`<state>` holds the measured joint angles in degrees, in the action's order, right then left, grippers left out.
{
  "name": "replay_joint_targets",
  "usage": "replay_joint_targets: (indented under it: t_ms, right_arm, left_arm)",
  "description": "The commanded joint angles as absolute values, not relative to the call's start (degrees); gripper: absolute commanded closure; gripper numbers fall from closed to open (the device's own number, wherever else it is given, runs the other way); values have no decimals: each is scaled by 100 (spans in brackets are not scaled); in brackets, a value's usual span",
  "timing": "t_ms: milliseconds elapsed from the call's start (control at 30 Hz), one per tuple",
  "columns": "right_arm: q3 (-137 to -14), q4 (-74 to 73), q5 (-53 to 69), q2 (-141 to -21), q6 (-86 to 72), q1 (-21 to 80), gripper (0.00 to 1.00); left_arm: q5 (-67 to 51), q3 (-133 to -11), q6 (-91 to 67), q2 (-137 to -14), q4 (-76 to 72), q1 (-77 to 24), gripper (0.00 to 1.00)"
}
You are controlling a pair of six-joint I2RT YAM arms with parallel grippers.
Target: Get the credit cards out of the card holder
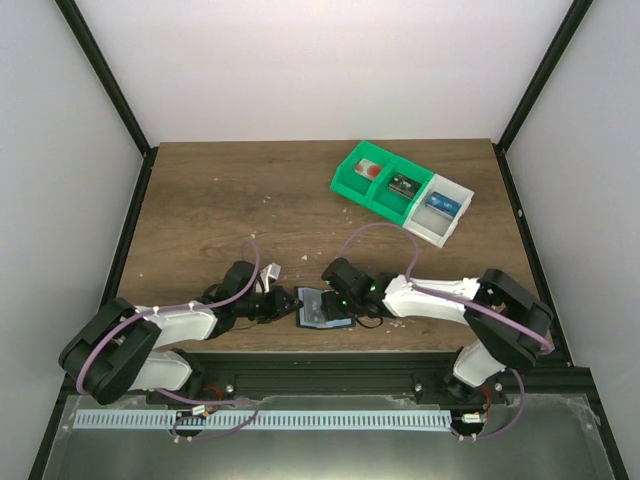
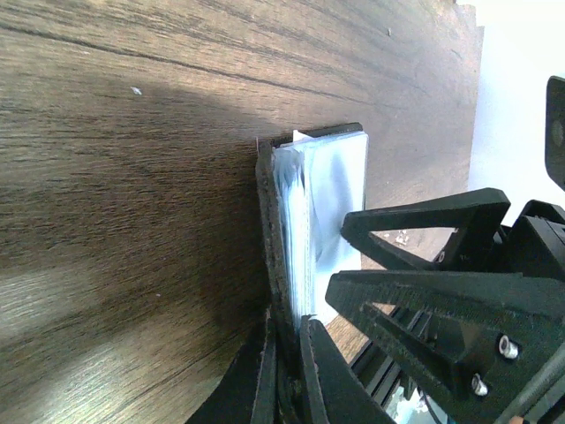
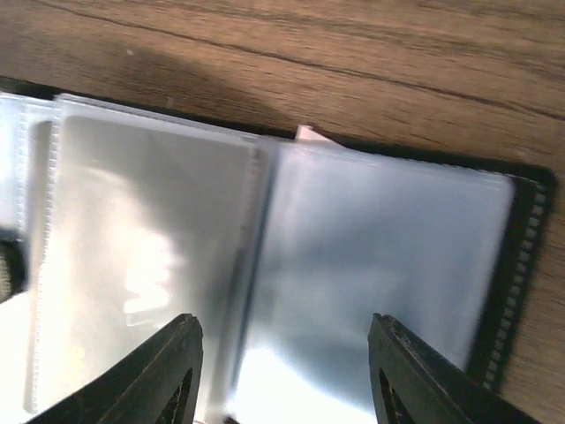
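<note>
Brown wood-grain counter [image 1: 200,200] is seen from the top camera, with the card holder [image 1: 318,312] lying opened near the front edge, between the two arms. The left tool [image 1: 288,303] is set against the holder's left side and the right tool [image 1: 340,298] is placed over its right part. A green-and-white compartment bin [image 1: 400,190] is seen well apart, towards the back right, with small items in its compartments.

From the left wrist, the left tool is shown closed tight on the holder's black edge, which is clamped between its two fingers [image 2: 265,380]. Pale blue-grey pages are stacked just above that edge, and the right tool's black fingers are seen beside them on the right.

From the right wrist, the right tool's fingers are held apart, one over each side of the holder, and nothing is gripped between them. Clear plastic sleeves [image 3: 159,230] are spread flat beneath, framed by the black border. A small pale corner is seen poking out at the top of the fold.
</note>
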<state>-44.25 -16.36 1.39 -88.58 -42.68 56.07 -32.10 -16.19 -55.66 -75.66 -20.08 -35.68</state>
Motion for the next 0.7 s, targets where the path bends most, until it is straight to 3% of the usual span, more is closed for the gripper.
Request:
replay_joint_targets:
  t_ms: [0,100,200,300,667]
  right_arm:
    - [-4631,-2256,-339,-8597,-4256,5634,47]
    - [-4552,-1864,99,-8331,-4167,5634,47]
    - [-4397,-1241,710,-8268,-4252,5632,38]
    - [-4367,-936,1098,-8479,-4378,5634,37]
    - [-4447,-816,1402,-8941,-4374,5641,35]
  left_arm:
    - [-3261,-1735,-5504,-7506,-2059,-3601,100]
    - [-3258,-1749,-5504,-7528,-2061,-3600,100]
    - [-3252,-1758,-5502,-7566,-2055,-3600,100]
    - [-3269,-1799,-5474,-7585,-2001,-3601,100]
    - [-3219,-1757,-5493,-7549,-2020,-3607,100]
